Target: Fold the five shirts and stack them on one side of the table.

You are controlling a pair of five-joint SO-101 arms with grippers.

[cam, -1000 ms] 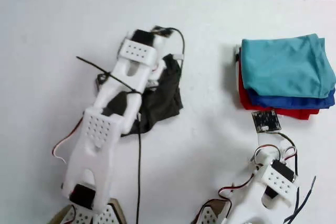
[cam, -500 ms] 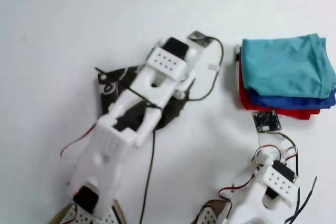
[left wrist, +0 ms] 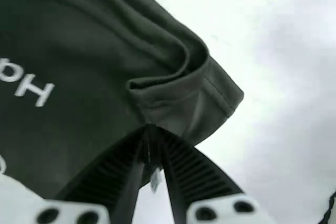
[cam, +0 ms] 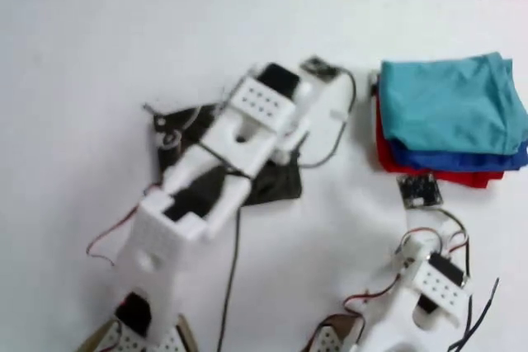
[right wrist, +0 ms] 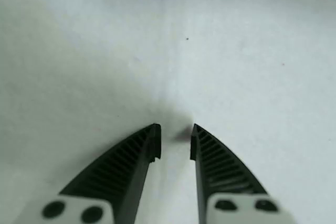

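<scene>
High view first: four folded shirts (cam: pixel 450 113), teal, blue, red and white, sit stacked on the right side of the table (cam: pixel 74 47). Mid-table, the left gripper (left wrist: pixel 149 139) pinches a fold of the black shirt (left wrist: pixel 89 61). The right gripper (right wrist: pixel 175 141) hangs slightly parted above bare tabletop. One shirt left to go, I'd judge.
</scene>
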